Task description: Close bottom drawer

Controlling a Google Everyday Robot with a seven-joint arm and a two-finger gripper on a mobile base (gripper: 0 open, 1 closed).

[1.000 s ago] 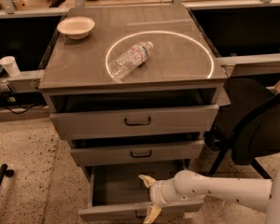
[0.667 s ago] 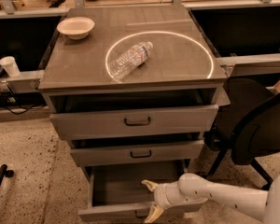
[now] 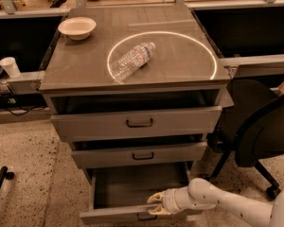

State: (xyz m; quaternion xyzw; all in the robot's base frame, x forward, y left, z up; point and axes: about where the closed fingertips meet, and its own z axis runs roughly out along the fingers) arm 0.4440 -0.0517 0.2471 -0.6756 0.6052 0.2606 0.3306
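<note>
The bottom drawer point(image 3: 113, 215) of the grey cabinet is pulled well out, and its bare inside point(image 3: 137, 186) shows. Its slim front panel has a small dark bar handle point(image 3: 146, 217) at centre. My gripper point(image 3: 155, 204) comes in from the lower right on a white arm point(image 3: 217, 200). It sits at the top edge of the drawer front, just above the handle, with its pale fingers point(image 3: 155, 197) partly open and closing around that edge.
The mid-sized drawer point(image 3: 142, 155) and the widest top drawer point(image 3: 139, 122) stand slightly ajar. A clear bottle point(image 3: 131, 60) and a white bowl point(image 3: 77, 27) lie on the cabinet top. A black office chair point(image 3: 265, 126) stands to the right, and a black wheeled leg point(image 3: 0, 181) is on the floor at left.
My arm has sunk slightly and the gripper has settled a little lower at the drawer front. The bottom drawer stays pulled out about as far as before.
</note>
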